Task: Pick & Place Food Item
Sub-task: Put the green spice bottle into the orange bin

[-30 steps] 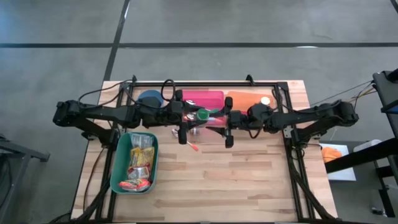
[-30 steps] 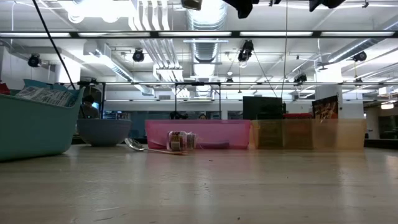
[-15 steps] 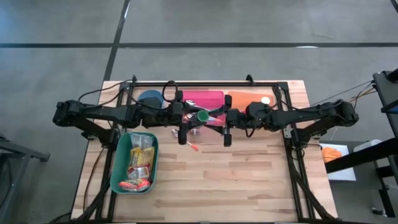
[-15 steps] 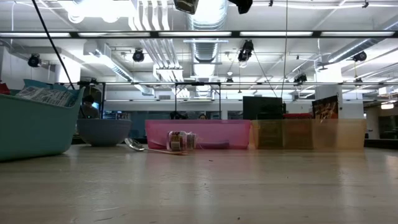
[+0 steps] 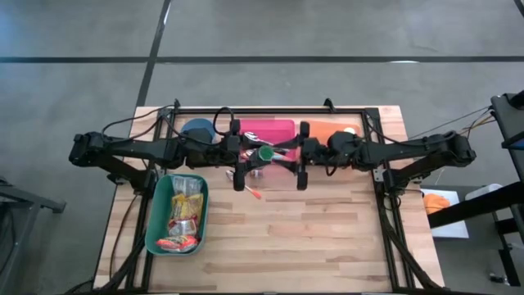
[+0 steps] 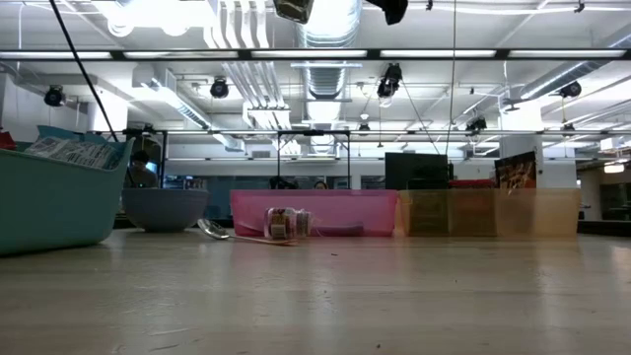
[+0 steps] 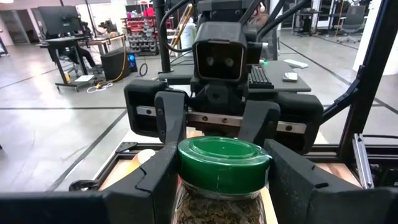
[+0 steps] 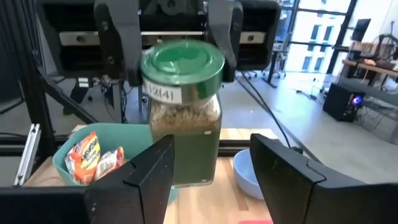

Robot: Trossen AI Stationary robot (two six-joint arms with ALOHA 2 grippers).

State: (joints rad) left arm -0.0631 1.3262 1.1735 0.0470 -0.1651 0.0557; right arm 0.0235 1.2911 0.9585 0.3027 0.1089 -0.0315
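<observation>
High view: the green-lidded jar hangs above the table, over the near edge of the pink bin, with both arms meeting at it.
Left claw: clamped on the jar's lid, fingers pressed to both sides.
Right claw: fingers parted and facing the jar's side, not touching it; whether they can span the jar I cannot tell.
Change: over the last second the right arm drifts a little toward the jar and back, while the jar stays put in the left claw.
Meaning: this looks like lining up for a hand-over in the air, not yet a placement.
Edges: the pink bin's rim lies directly below the jar; the orange bin sits just beside the pink bin, the blue bowl on its other side.
Open room: the wide bare boards on the near side of the pink bin leave free space; the teal basket of snacks stands well apart from the jar.
</observation>
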